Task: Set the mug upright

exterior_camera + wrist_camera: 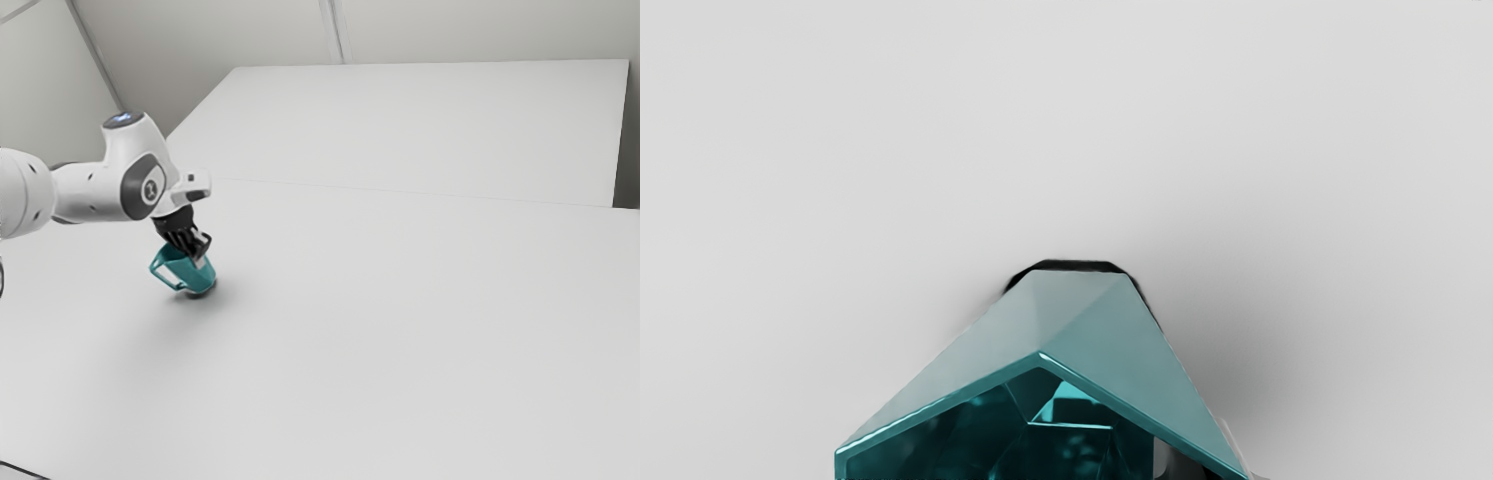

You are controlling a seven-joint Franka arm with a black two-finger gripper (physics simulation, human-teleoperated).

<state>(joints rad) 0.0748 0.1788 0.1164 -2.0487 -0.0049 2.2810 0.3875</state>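
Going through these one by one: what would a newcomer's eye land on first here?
Probably the teal mug, the one strong colour on a pale table: it is tilted, with its handle toward the exterior view's left. Next, the white arm coming in from that same side, its black gripper at the mug. In the wrist view, the mug's angular rim and dark inside stand out.

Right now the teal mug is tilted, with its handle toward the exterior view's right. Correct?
No, wrong side: the exterior view shows the handle toward that view's left. The teal mug is tilted, as you say.
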